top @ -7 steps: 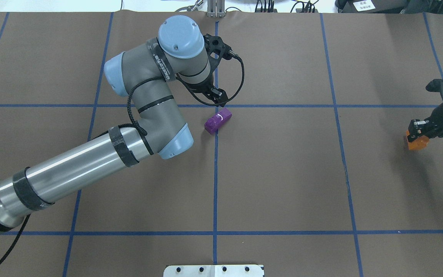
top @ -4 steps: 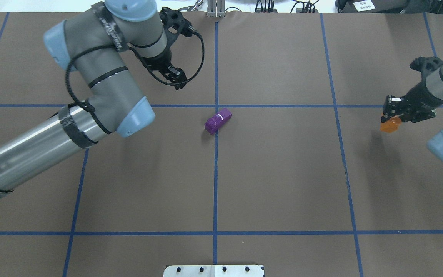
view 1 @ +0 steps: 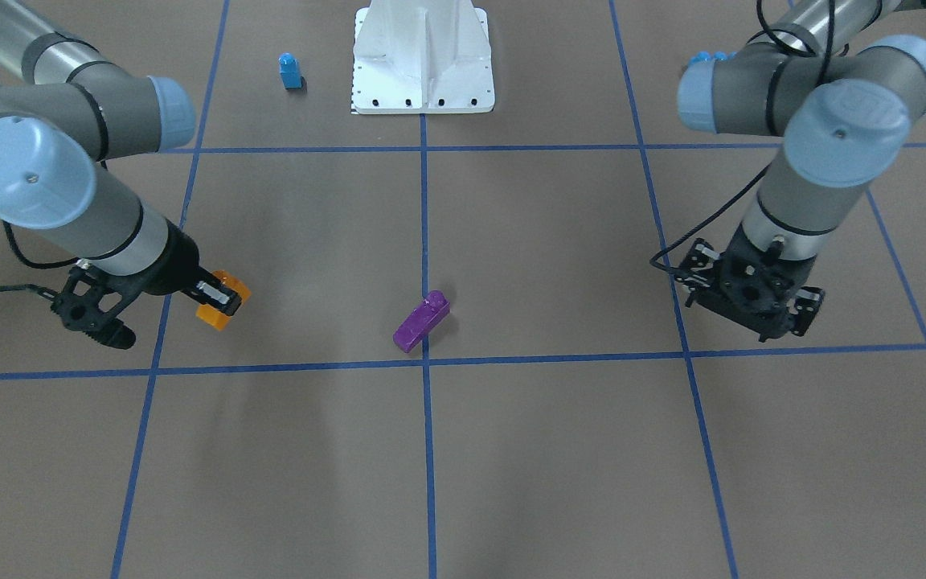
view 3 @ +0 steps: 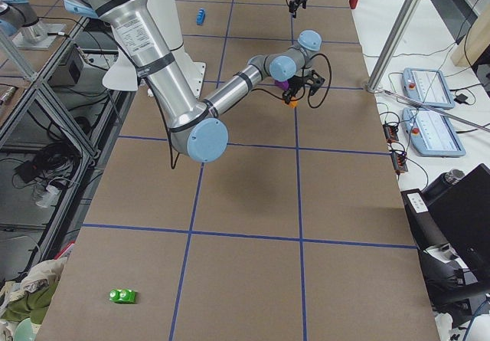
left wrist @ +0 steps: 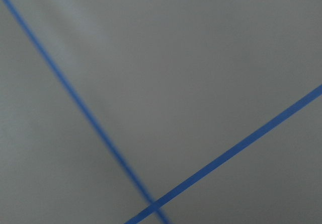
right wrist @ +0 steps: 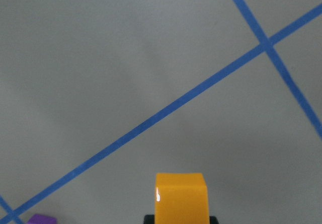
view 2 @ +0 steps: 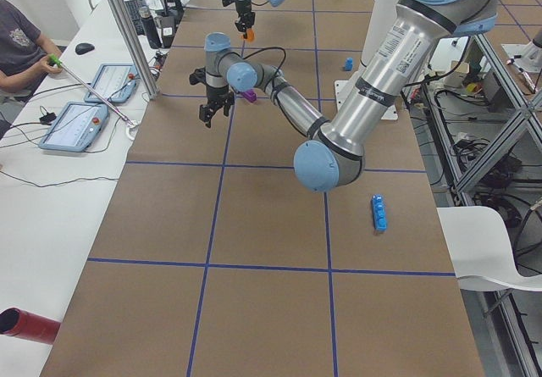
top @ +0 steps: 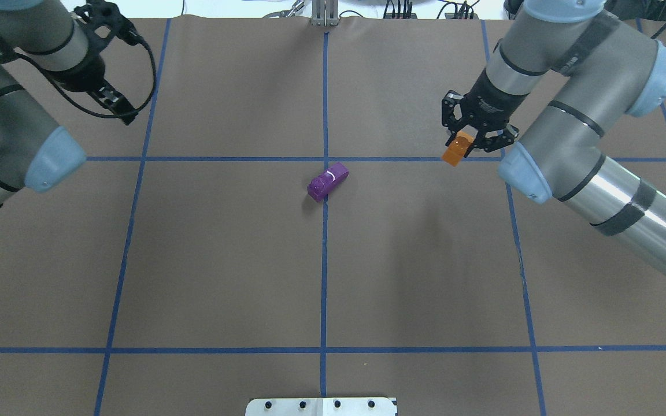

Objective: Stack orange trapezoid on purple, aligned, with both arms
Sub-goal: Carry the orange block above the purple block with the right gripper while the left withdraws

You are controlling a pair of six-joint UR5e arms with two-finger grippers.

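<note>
Right gripper (top: 465, 142), clamped on orange trapezoid (top: 454, 153) at 3 o'clock of purple (top: 328, 181), could seat it skewed & shove purple, as it's unheld.

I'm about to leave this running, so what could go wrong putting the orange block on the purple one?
The purple block lies free and diagonal to the tape lines, with the left gripper far off, so pressing could shove it. The orange trapezoid looks square in the right gripper, but it may still seat misaligned.
</note>
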